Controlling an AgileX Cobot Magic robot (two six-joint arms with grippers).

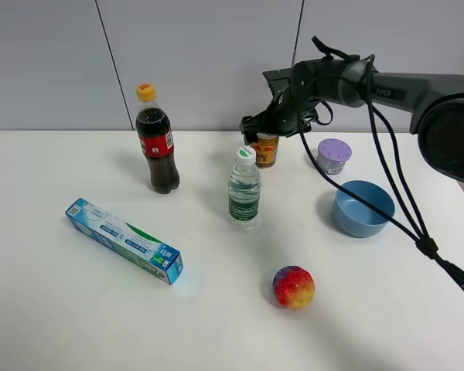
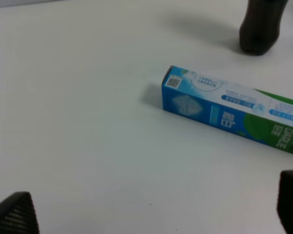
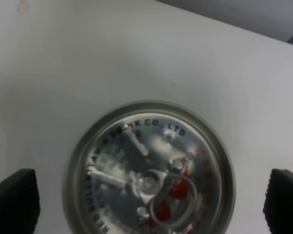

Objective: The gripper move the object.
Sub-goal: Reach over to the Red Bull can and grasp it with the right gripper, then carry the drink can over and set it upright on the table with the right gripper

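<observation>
The gold-orange can (image 1: 265,151) stands upright at the back middle of the white table, just behind the clear water bottle (image 1: 244,193). My right gripper (image 1: 260,131) hangs directly over it, open. In the right wrist view the can's silver pull-tab top (image 3: 149,180) fills the middle, and the two dark fingertips (image 3: 14,201) stand apart on either side of it, not touching. My left gripper (image 2: 151,209) is open and empty above bare table, near one end of a blue toothpaste box (image 2: 234,109). It does not show in the exterior high view.
A cola bottle (image 1: 156,143) stands at the back left. The toothpaste box (image 1: 124,240) lies at the front left. A lilac-lidded tub (image 1: 334,156) and a blue bowl (image 1: 362,207) sit to the right of the can. A colourful ball (image 1: 294,287) lies in front.
</observation>
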